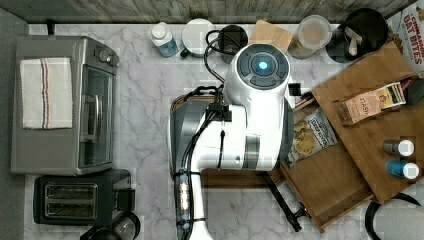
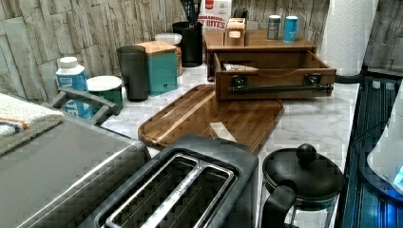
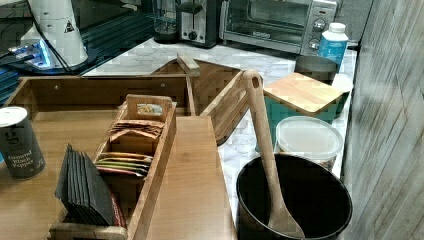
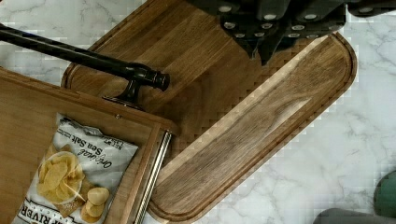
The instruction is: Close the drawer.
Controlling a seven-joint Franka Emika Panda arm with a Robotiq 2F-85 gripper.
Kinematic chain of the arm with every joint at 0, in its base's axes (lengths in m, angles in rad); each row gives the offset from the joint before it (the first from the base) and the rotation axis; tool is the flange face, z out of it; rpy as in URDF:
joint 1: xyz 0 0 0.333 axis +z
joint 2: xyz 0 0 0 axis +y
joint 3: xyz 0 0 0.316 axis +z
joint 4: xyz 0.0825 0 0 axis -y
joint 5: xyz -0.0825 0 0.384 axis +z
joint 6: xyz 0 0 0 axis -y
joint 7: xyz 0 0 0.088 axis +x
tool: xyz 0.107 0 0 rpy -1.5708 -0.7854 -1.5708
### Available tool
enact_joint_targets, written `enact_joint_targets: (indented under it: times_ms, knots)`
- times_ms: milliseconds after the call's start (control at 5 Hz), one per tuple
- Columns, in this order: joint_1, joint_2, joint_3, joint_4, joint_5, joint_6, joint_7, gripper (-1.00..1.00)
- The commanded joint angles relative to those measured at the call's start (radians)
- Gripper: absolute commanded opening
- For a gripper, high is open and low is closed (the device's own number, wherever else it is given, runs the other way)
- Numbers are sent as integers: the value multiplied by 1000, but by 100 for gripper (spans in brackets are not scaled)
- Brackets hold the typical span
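The light-brown bamboo drawer (image 4: 42,121) with its black bar handle (image 4: 84,58) stands open beside the gripper (image 4: 280,28), whose fingers are almost closed.

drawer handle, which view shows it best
The left view: the whole black bar handle runs across the front of the open drawer. The top view shows only part of it, thin and slanted. The wrist view shows one end.

Even indoor light, soft shadows; blocky compression blur; blue glow on arm (image 1: 261,65).
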Motion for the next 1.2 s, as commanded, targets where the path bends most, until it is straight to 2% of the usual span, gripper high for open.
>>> enact_joint_targets:
  times_ms: [200,400,800,1000,1200]
  knots:
    - [-16,8,-12,0,6,41,0,-100]
    - [-8,-23,-1,-71,-17,104,-71,-100]
    - [-2,-120,36,-273,96,219,-431,-100]
    - [30,-170,41,-392,116,333,-620,-100]
    - [56,-217,61,-490,17,382,-691,-100]
